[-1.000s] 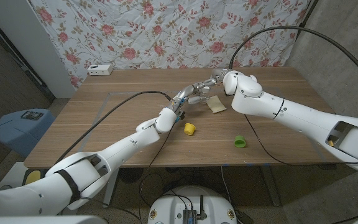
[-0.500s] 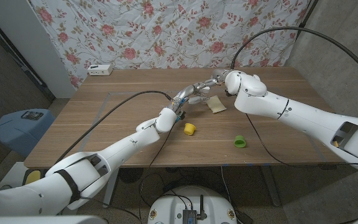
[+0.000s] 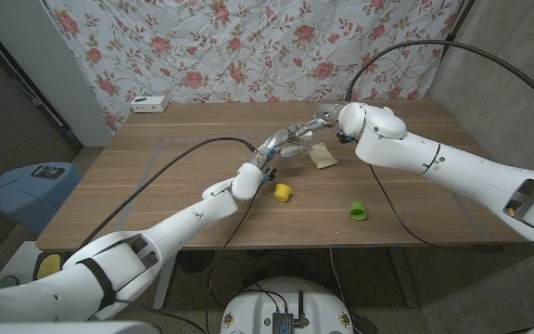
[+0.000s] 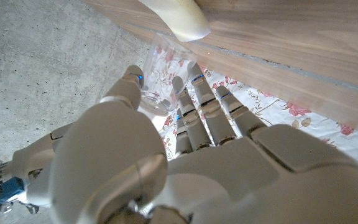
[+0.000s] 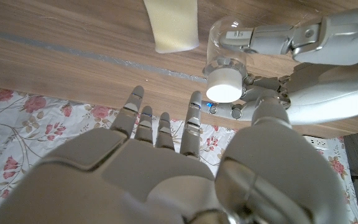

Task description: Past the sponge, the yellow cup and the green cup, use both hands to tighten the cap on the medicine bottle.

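Left robot hand [image 3: 286, 141] holds the clear plastic medicine bottle with white screw cap [image 5: 227, 64] above the far middle of the brown wooden worktop [image 3: 156, 176], fingers [image 5: 272, 38] wrapped round the bottle body. Right robot hand [image 3: 327, 119] is just beside the capped end, fingers [image 5: 160, 127] extended and apart, holding nothing; contact with the cap cannot be confirmed. The pale beige rectangular sponge [image 3: 323, 157] lies on the worktop just beside the hands. The small yellow plastic cup [image 3: 284, 192] and small green plastic cup [image 3: 358, 211] stand nearer the front edge, well apart.
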You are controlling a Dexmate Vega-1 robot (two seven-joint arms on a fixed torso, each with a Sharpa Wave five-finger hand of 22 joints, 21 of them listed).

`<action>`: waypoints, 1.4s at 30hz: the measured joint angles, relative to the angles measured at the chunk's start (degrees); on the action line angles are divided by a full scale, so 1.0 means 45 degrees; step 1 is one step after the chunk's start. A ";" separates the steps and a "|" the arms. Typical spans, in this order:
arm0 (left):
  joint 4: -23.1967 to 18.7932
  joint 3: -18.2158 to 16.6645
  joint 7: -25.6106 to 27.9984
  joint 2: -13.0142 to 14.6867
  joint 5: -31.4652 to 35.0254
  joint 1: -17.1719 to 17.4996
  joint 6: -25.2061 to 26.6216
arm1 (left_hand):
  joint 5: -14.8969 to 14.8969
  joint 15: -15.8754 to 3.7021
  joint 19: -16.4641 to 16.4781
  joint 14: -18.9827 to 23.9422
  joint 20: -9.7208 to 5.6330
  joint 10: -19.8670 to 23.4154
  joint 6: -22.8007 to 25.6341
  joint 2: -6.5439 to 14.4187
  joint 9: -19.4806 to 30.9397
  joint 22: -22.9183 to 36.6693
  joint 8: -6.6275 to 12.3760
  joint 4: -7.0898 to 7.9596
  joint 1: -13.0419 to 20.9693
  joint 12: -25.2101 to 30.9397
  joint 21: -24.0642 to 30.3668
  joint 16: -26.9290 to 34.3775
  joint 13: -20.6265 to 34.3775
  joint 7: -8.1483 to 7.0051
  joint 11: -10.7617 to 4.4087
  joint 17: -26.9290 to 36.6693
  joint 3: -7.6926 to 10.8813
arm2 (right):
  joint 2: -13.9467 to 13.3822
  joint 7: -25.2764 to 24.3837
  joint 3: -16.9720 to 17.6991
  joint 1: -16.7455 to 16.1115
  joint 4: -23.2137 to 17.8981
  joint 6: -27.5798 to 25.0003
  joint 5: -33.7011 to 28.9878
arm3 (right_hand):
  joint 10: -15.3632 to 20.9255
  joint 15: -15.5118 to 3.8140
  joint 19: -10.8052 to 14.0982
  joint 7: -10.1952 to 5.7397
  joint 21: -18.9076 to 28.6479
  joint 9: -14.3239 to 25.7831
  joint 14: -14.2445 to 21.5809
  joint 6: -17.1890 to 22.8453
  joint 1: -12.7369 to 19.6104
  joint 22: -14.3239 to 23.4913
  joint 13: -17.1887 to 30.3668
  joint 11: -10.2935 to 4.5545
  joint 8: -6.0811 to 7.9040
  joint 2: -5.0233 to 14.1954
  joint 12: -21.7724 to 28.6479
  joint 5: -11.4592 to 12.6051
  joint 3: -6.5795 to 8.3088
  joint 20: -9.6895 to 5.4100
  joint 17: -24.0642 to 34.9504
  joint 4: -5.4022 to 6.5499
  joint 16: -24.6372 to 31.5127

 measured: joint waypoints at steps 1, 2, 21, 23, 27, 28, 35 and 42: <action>-0.0047 -0.0011 0.0000 0.0022 0.0000 0.0024 0.0000 | 0.0000 0.0000 0.0000 0.0000 0.0000 0.0000 0.0000 0.0000 0.0000 0.0000 0.0000 0.0000 0.0000 0.0000 0.0000 0.0000 -0.0001 0.0000 0.0000 0.0000 0.0000 | 0.0000 0.0040 0.0000 0.0000 0.0000 0.0014 0.0029 | -0.0077 -0.0028 0.0000 0.0003 0.0000 0.0009 -0.0066 -0.0099 0.0126 0.0000 0.0000 -0.0003 -0.0018 -0.0024 0.0000 0.0000 0.0045 0.0000 0.0000 -0.0045 0.0000; -0.0063 -0.0013 0.0000 0.0027 0.0000 0.0030 0.0000 | 0.0000 0.0000 0.0000 0.0000 0.0000 0.0000 0.0000 0.0000 0.0000 0.0000 0.0000 0.0000 -0.0001 0.0000 0.0000 0.0000 -0.0001 0.0000 0.0000 0.0000 0.0000 | 0.0000 0.0095 0.0000 0.0000 0.0000 0.0032 0.0067 | -0.0118 -0.0049 0.0000 0.0010 0.0000 0.0009 -0.0086 -0.0228 0.0226 0.0000 0.0000 -0.0005 -0.0020 0.0026 0.0000 0.0000 0.0096 0.0000 -0.0008 -0.0095 0.0000; -0.0416 -0.0097 0.0129 0.0160 0.0222 0.0171 0.0202 | 0.0019 0.0000 0.0000 0.0000 0.0000 0.0000 0.0046 0.0030 0.0000 0.0000 0.0000 -0.0056 -0.0073 -0.0015 0.0000 0.0000 0.0002 -0.0046 0.0000 0.0000 0.0055 | -0.0415 0.0855 0.0052 0.0431 -0.0425 0.0173 0.0487 | -0.0740 -0.0034 -0.0228 0.0017 0.0000 0.0007 -0.0525 -0.1190 0.1136 -0.0036 -0.0001 0.0076 -0.0023 0.0069 0.0000 0.0063 0.0486 0.0047 -0.0031 -0.0485 0.0000; -0.0415 -0.0097 0.0130 0.0155 0.0222 0.0170 0.0202 | 0.0020 0.0000 -0.0003 0.0000 0.0004 0.0000 0.0045 0.0014 0.0000 0.0000 0.0000 -0.0056 -0.0089 -0.0016 0.0000 0.0000 0.0003 -0.0045 0.0000 0.0000 0.0054 | -0.0427 0.0914 0.0052 0.0464 -0.0425 0.0213 0.0515 | -0.0797 -0.0007 -0.0228 -0.0039 0.0000 0.0007 -0.0629 -0.1133 0.1274 -0.0036 -0.0001 0.0132 -0.0008 0.0134 0.0000 0.0063 0.0504 0.0047 -0.0031 -0.0503 0.0000; -0.0371 -0.0098 0.0146 0.0138 0.0247 0.0156 0.0189 | 0.0020 0.0000 -0.0071 0.0000 0.0071 0.0000 0.0045 0.0014 0.0000 0.0000 0.0000 -0.0056 -0.0089 -0.0021 0.0000 0.0000 0.0003 -0.0045 0.0000 0.0000 0.0054 | -0.0439 0.0996 0.0052 0.0516 -0.0403 0.0303 0.0568 | -0.0802 -0.0049 -0.0228 -0.0217 0.0000 0.0006 -0.0675 -0.0954 0.1414 -0.0036 -0.0001 0.0137 0.0103 0.0109 0.0061 0.0063 0.0553 0.0047 -0.0030 -0.0552 0.0001; -0.0366 -0.0098 0.0150 0.0136 0.0254 0.0150 0.0169 | 0.0019 0.0000 -0.0070 0.0000 0.0071 0.0000 0.0045 0.0014 0.0000 0.0000 0.0000 -0.0056 -0.0088 -0.0028 0.0000 0.0000 0.0003 -0.0045 0.0000 0.0000 0.0054 | -0.0441 0.1012 0.0052 0.0535 -0.0378 0.0335 0.0580 | -0.0802 -0.0050 -0.0228 -0.0257 0.0000 0.0006 -0.0676 -0.0914 0.1472 -0.0036 -0.0001 0.0137 0.0103 0.0168 0.0061 0.0063 0.0591 0.0047 -0.0030 -0.0590 0.0000; -0.0335 -0.0099 0.0153 0.0130 0.0274 0.0097 0.0132 | 0.0017 0.0000 -0.0070 0.0000 0.0070 0.0000 0.0045 -0.0018 0.0000 0.0000 0.0000 -0.0056 -0.0119 0.0000 0.0000 0.0000 0.0003 -0.0045 0.0000 0.0000 0.0053 | -0.0431 0.1032 0.0080 0.0570 -0.0209 0.0504 0.0629 | -0.0791 -0.0050 -0.0181 -0.0489 0.0067 0.0006 -0.0675 -0.0585 0.1780 -0.0035 -0.0002 0.0127 0.0327 0.0246 0.0149 0.0063 0.0747 0.0000 -0.0029 -0.0536 0.0053; -0.0239 -0.0097 0.0143 0.0111 0.0298 0.0025 0.0048 | 0.0014 0.0000 -0.0070 0.0000 0.0070 0.0000 0.0044 -0.0016 0.0000 0.0000 0.0000 -0.0056 -0.0116 0.0000 0.0000 0.0000 0.0002 -0.0044 0.0000 0.0000 0.0053 | -0.0380 0.0950 0.0170 0.0562 -0.0088 0.0660 0.0661 | -0.0678 -0.0050 -0.0105 -0.0577 0.0067 0.0068 -0.0674 -0.0315 0.2073 -0.0034 -0.0002 0.0015 0.0427 0.0339 0.0200 0.0063 0.0895 -0.0075 -0.0029 -0.0600 0.0101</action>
